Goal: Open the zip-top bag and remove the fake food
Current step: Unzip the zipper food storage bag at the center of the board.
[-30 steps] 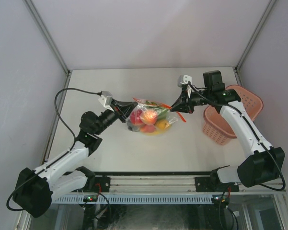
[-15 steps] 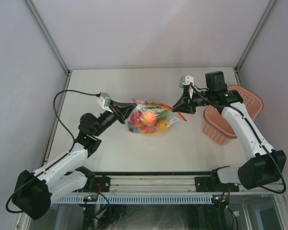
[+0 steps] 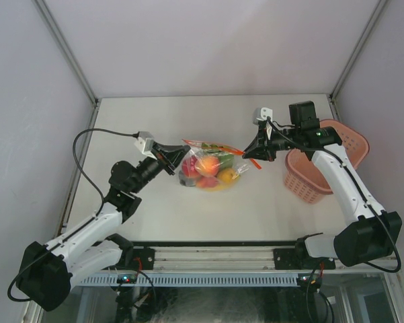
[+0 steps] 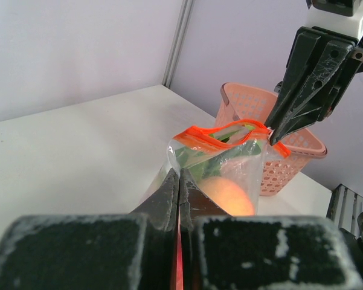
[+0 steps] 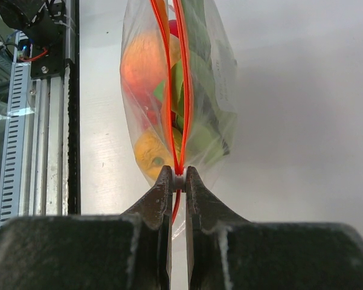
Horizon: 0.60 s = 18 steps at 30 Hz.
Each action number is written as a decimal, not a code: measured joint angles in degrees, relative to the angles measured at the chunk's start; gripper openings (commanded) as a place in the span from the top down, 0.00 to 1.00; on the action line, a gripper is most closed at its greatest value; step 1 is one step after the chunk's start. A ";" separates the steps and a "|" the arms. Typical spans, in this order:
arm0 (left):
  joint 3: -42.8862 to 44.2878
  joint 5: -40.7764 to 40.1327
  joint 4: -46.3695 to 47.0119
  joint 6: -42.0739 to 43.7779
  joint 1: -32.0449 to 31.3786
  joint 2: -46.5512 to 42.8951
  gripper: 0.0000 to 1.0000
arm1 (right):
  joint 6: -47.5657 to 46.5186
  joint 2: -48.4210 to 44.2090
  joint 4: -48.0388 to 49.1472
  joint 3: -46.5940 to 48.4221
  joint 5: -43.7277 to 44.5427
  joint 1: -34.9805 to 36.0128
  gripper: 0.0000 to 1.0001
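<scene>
Step in hand, judged from the grips: opening. Left fingers [image 3: 175,157] were clenched on the left edge of the zip-top bag [image 3: 214,168], which was held mid-counter between the two arms. Whether it touched the counter [image 3: 188,222] could not be told. Fake food [image 5: 144,63] was all inside. Zipper strip [image 4: 220,130] looked partly parted. Right fingers [image 3: 251,151] were clenched on the strip's right end. Next move, as judged: the grips to be drawn apart so the mouth is widened, without the thin plastic being let slip. Pink basket [image 3: 308,183] stood at the right edge. Counter was plain pale grey, closed in by pale walls with metal posts at the far corners.
</scene>
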 measured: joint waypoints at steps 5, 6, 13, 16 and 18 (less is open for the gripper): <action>0.00 -0.26 0.00 -0.02 0.07 0.00 1.00 | -0.52 0.00 -0.22 -0.02 0.07 -0.20 1.00; 0.00 -0.28 0.00 -0.02 0.07 -0.02 1.00 | -0.61 0.00 -0.33 -0.02 0.11 -0.31 1.00; -0.02 -0.31 0.02 -0.15 1.46 -0.02 1.00 | -1.42 0.00 -1.20 -0.02 0.42 -0.72 1.00; -0.02 -0.31 0.02 -0.39 1.86 -0.02 1.00 | -2.05 0.00 -1.40 -0.02 0.74 -0.83 1.00; -0.02 -0.31 0.02 -0.50 1.97 -0.02 1.00 | -2.45 -0.04 -1.84 -0.02 1.09 -1.09 1.00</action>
